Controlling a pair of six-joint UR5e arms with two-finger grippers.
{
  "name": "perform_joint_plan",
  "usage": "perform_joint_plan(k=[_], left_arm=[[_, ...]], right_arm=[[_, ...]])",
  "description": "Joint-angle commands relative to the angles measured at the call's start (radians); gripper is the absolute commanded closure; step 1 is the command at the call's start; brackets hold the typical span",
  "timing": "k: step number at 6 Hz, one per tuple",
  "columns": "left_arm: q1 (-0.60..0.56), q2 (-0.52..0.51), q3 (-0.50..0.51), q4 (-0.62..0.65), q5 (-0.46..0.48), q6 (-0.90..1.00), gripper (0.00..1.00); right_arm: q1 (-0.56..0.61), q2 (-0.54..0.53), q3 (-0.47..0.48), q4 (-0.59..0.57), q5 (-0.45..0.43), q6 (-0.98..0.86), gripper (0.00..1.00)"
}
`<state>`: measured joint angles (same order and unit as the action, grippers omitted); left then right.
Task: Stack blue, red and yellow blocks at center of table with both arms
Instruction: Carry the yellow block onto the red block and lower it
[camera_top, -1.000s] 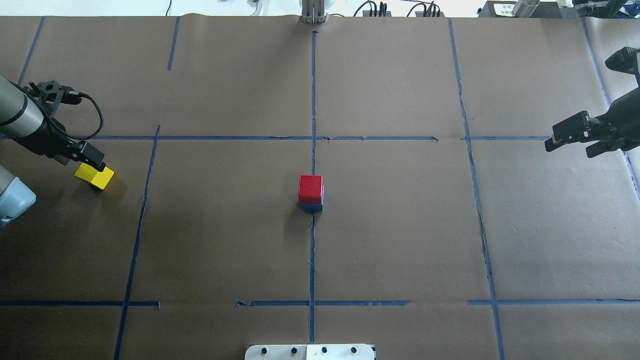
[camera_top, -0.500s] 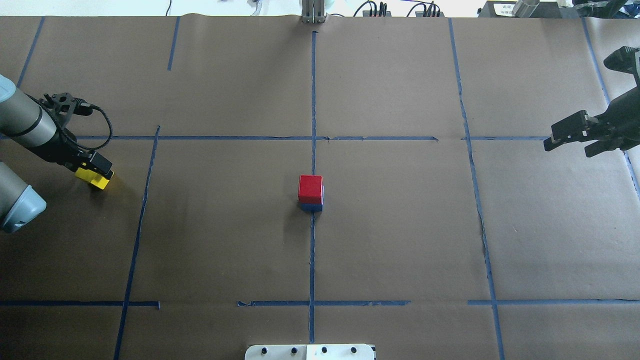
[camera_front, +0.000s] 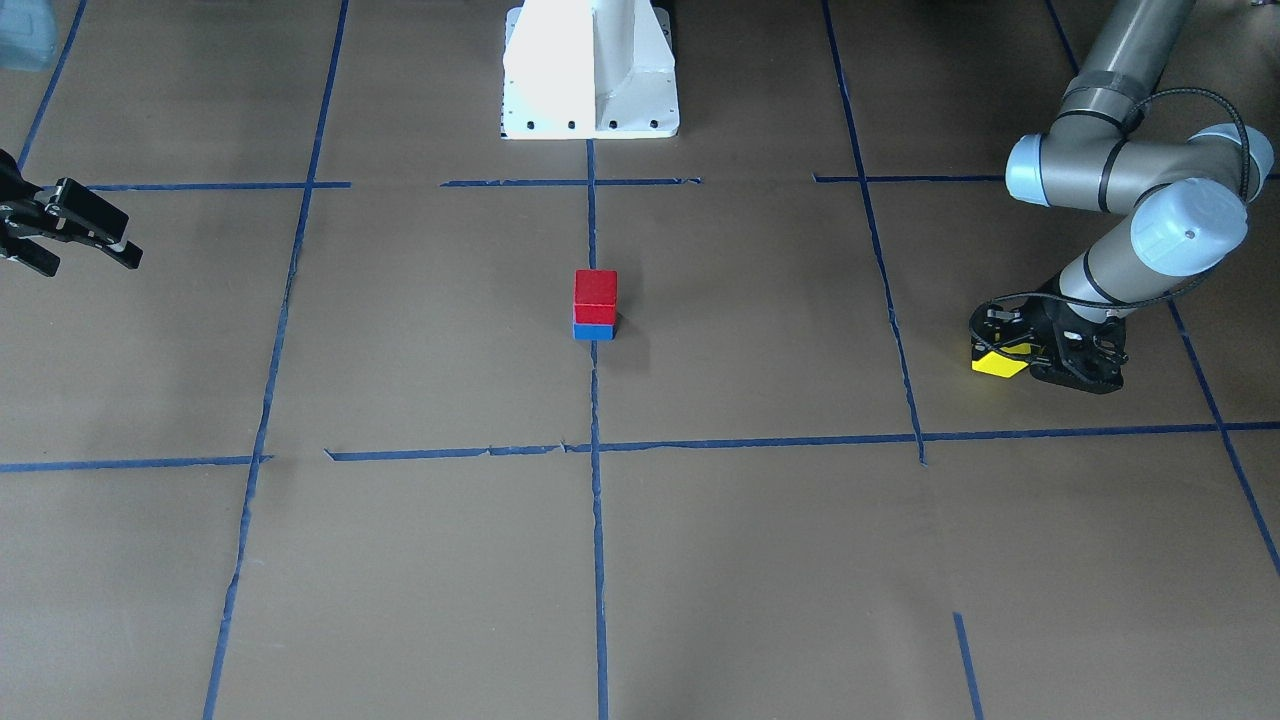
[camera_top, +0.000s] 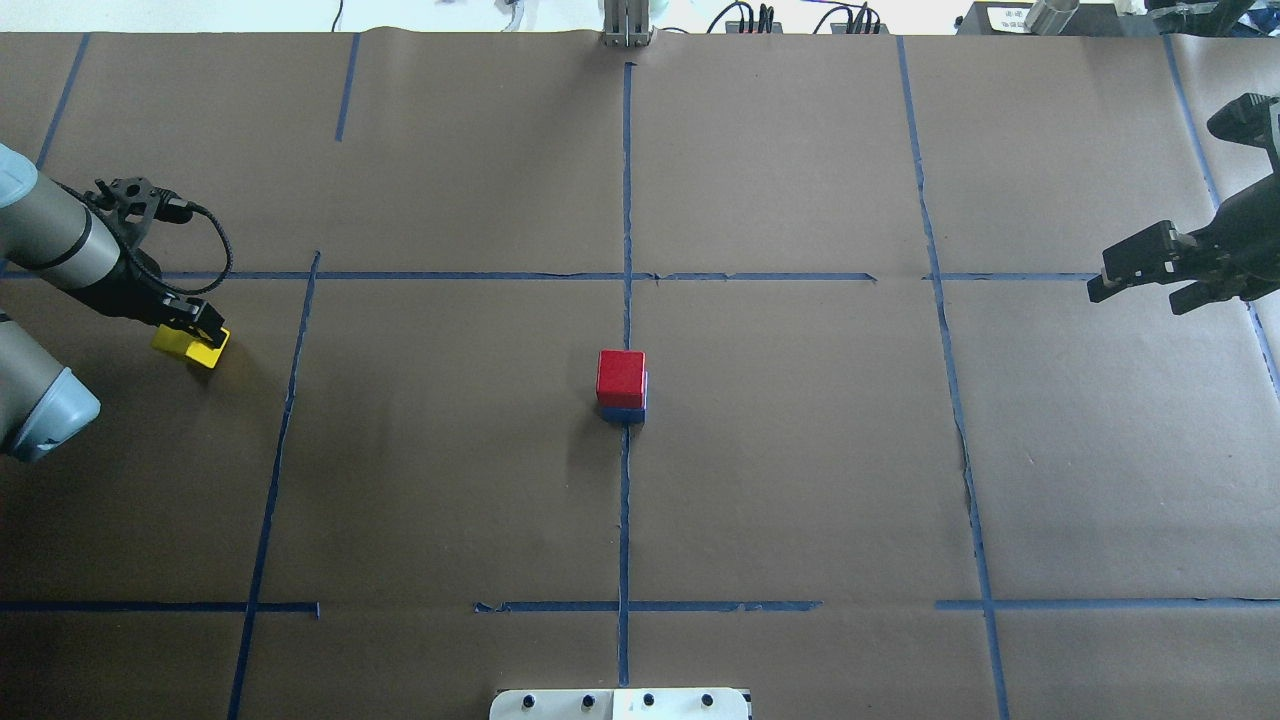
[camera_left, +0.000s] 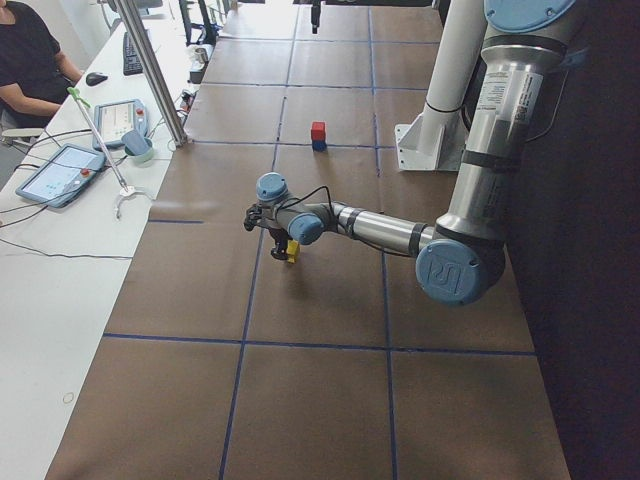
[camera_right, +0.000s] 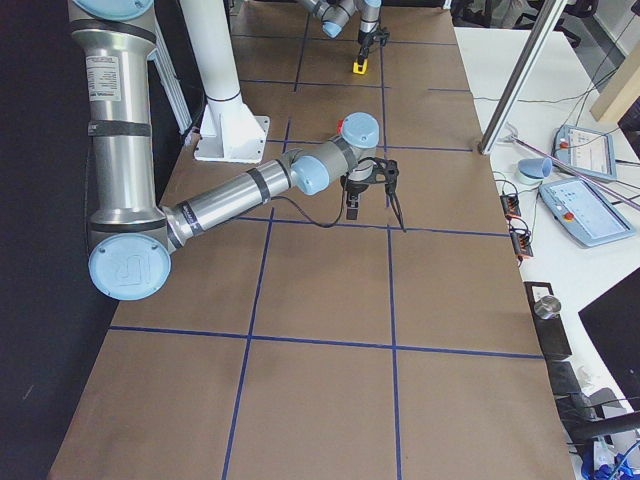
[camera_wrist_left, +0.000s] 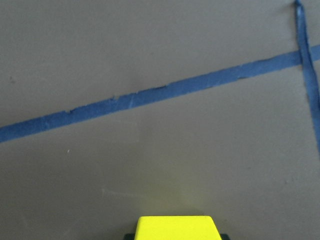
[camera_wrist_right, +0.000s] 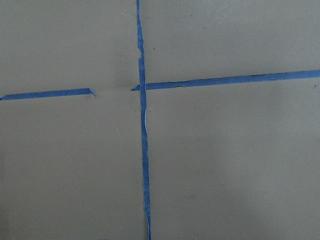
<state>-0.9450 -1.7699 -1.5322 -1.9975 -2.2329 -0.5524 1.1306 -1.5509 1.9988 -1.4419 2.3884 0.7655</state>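
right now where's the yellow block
Overhead view, far left: the yellow block sits at the left gripper, just left of a blue tape line and well away from the red block at centre.

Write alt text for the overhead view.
A red block sits on a blue block at the centre of a brown table marked with blue tape. At far left, the left gripper is down over a yellow block; at far right, the right gripper hangs open and empty.

Brown paper-covered counter | blue tape grid lines | small red cube on a blue one at centre | white robot pedestal at the edge
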Motion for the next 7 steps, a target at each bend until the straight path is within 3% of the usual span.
perform_joint_plan(k=[1,2,4,5,7], left_arm=[[0.009,-0.102,-0.178,0.195,-0.008,-0.138,1.0],[0.114,-0.2,-0.324,0.408,0.004,-0.223,1.0],[0.283,-0.418,-0.347,0.522,0.09,-0.512,1.0],[0.364,-0.513,-0.306,0.534,0.184,-0.602,1.0],[0.387,-0.649,-0.128,0.563,0.228,-0.606,1.0]], right_arm=[[0.0,0.002,0.0,0.002,0.001,0.002,0.0],[-0.002,0.003,0.0,0.002,0.002,0.003,0.0],[-0.002,0.003,-0.003,0.002,0.0,0.0,0.0],[-0.002,0.003,-0.003,0.002,0.0,0.002,0.0],[-0.002,0.003,0.003,0.002,0.0,0.011,0.0]])
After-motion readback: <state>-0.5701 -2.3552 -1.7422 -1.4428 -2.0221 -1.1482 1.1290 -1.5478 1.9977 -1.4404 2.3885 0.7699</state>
